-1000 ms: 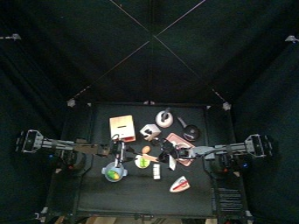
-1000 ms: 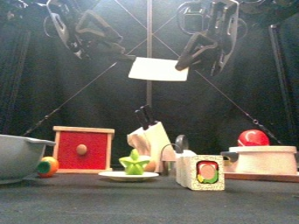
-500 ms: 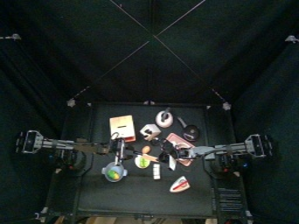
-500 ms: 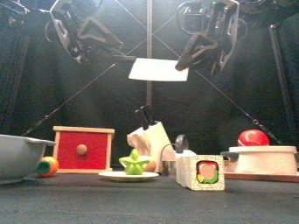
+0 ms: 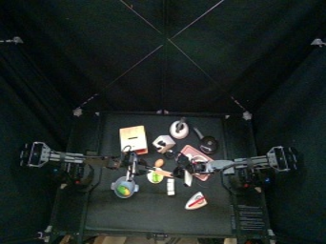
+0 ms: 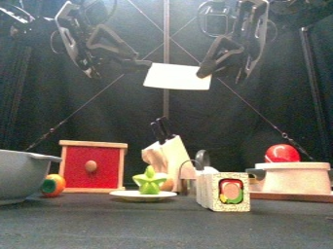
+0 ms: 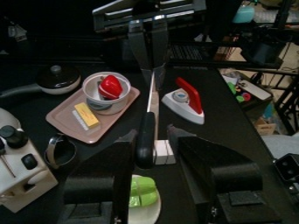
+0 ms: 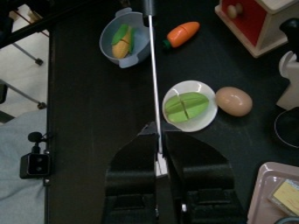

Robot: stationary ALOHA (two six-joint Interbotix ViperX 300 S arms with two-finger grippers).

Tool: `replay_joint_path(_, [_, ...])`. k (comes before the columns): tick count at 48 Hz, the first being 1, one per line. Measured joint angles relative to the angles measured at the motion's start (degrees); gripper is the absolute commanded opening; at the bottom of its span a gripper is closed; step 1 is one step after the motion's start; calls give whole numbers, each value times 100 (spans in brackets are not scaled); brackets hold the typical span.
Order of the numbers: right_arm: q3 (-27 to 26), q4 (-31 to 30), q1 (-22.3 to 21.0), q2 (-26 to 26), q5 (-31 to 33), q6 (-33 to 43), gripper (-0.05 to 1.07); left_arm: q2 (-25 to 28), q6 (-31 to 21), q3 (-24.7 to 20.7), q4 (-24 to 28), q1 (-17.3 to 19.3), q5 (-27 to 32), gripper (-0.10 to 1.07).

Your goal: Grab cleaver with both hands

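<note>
Left wrist view gives you the relation that matters: the cleaver lies straight ahead of your left gripper, edge-on. Its long axis runs directly away from the jaws, and the black handle end sits nearest, in the gap between them. Those jaws stand apart, one on each side of the handle. I judge neither is pressing on it, though whether they touch it is hard to make out.

At the far end of the blade, the right gripper is clamped on the cleaver, which shows there only as a thin line.

In the front view the cleaver hangs high above the table, with the left gripper and right gripper level with it on either side. The handle is lost against the dark curtain there, and the top view is too small to help.
</note>
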Motion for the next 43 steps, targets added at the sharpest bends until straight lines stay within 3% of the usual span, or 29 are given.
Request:
replay_joint_path(12, [18,0,0,0,0,-9,31,105,-9,0,0,0,-97,69])
replay_joint_path(30, [35,0,0,0,9,-9,31,114,0,26,0,0,-316,47])
replay_joint_path(43, [35,-9,0,0,35,-9,31,132,9,79,0,0,-466,45])
